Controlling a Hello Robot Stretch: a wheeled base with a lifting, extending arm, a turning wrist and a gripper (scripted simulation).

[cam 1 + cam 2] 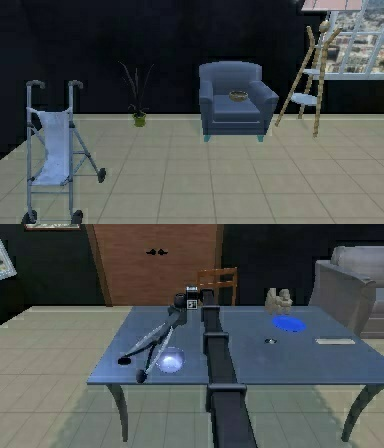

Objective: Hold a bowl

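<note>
A pale, see-through bowl [172,361] stands on the blue table [300,364] near its front left. My arm [222,374] rises across the tabletop from the bottom edge, and the gripper [150,354] reaches down-left with its thin fingers [160,332] right by that bowl. I cannot tell whether it holds anything, nor whether it touches the bowl. A flat blue dish [290,324] lies farther right on the table. In the forward view a small brownish, bowl-like thing [237,96] rests on the seat of a blue armchair [236,100].
On the table lie a small dark blob [124,359], a tan object [278,297] and a flat cream item [335,341]. Behind it are a wooden chair [218,279], brown doors [155,259] and a grey sofa [350,284]. Ahead stand a stroller [55,150], a plant [138,95] and a ladder shelf [305,80].
</note>
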